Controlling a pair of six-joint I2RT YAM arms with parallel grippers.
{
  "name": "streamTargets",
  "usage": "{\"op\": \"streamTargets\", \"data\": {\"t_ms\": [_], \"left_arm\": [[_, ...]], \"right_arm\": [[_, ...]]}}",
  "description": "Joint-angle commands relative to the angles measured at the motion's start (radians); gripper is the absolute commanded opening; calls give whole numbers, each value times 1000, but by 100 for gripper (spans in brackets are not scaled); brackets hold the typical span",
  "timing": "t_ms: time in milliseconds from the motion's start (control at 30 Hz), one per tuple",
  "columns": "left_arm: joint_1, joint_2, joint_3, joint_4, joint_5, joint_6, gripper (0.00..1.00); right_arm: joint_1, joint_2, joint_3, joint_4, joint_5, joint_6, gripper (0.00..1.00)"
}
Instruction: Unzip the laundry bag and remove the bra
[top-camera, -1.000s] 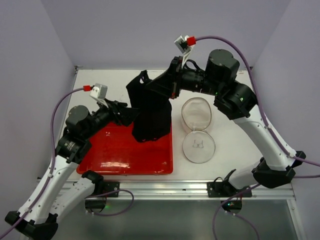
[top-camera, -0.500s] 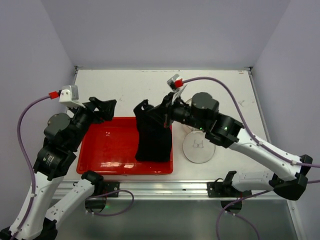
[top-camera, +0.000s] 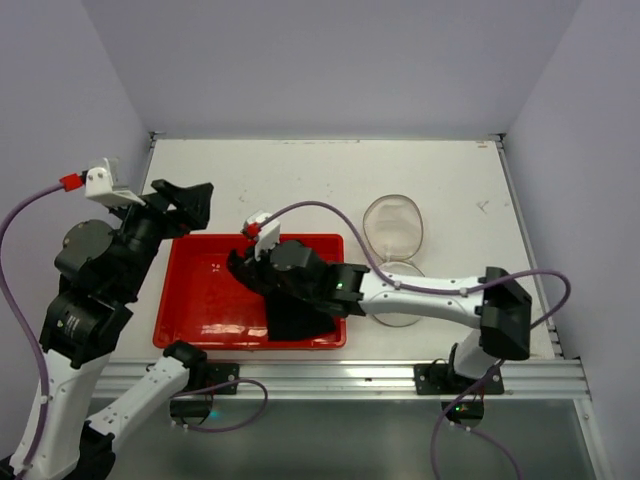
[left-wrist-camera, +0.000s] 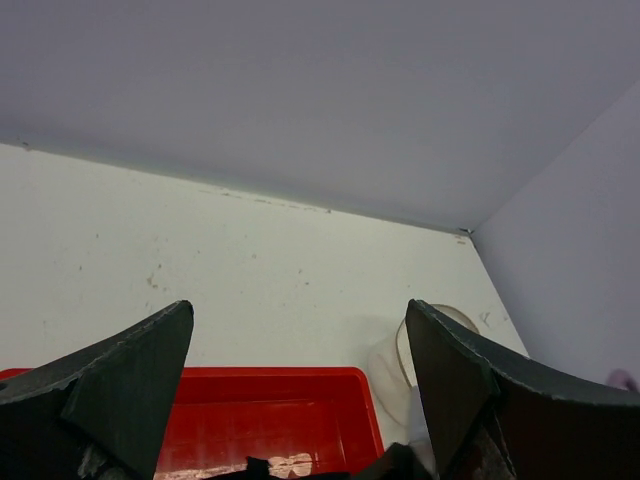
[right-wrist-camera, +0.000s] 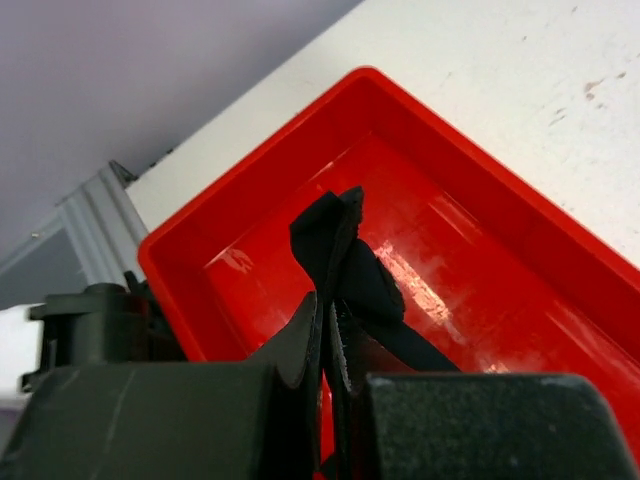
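Since half a second ago the right gripper (top-camera: 243, 268) has dropped lower over the red tray (top-camera: 200, 312), carrying the bra (top-camera: 298, 318) down with it, while the left gripper (top-camera: 185, 205) has pulled back and up. Right jaws are clamped on a fold of black fabric, which stands up just ahead of the fingertips in the wrist view; the rest of the garment lies bunched behind the gripper, toward its wrist, on the tray floor. Left jaws stand wide apart, holding nothing, well clear of the right gripper. Well behind the right gripper, beyond its forearm, the laundry bag (top-camera: 392, 226) lies open on the bench (top-camera: 300, 170). Risk noted: on release, fabric may cling to a finger and lift out again; the heap sits close to the tray's near rim and could spill over.
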Motion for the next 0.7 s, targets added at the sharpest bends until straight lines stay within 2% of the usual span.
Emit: {"op": "streamTargets", "data": {"t_ms": [0, 167, 367, 467, 500, 533, 567, 600, 667], "left_arm": [[1, -41, 58, -31, -53, 2, 91], [-1, -41, 67, -59, -52, 14, 91], [1, -59, -1, -28, -61, 19, 91], [-1, -58, -25, -13, -49, 16, 91], [1, -58, -36, -10, -47, 14, 91], [1, -59, -39, -5, -46, 14, 91], [1, -59, -44, 3, -42, 13, 91], [-1, -61, -50, 7, -41, 14, 91], [1, -58, -56, 15, -38, 10, 91]], "right_arm": [[47, 117, 77, 139, 125, -13, 0], [103, 340, 198, 170, 222, -34, 0], [124, 488, 279, 150, 125, 2, 1], [124, 534, 319, 121, 51, -10, 11], [126, 542, 324, 111, 27, -14, 18], [124, 550, 324, 113, 2, -21, 21], [126, 550, 310, 117, -30, -18, 24], [126, 548, 298, 137, -44, -13, 32], [126, 531, 267, 154, -47, -10, 38]]}}
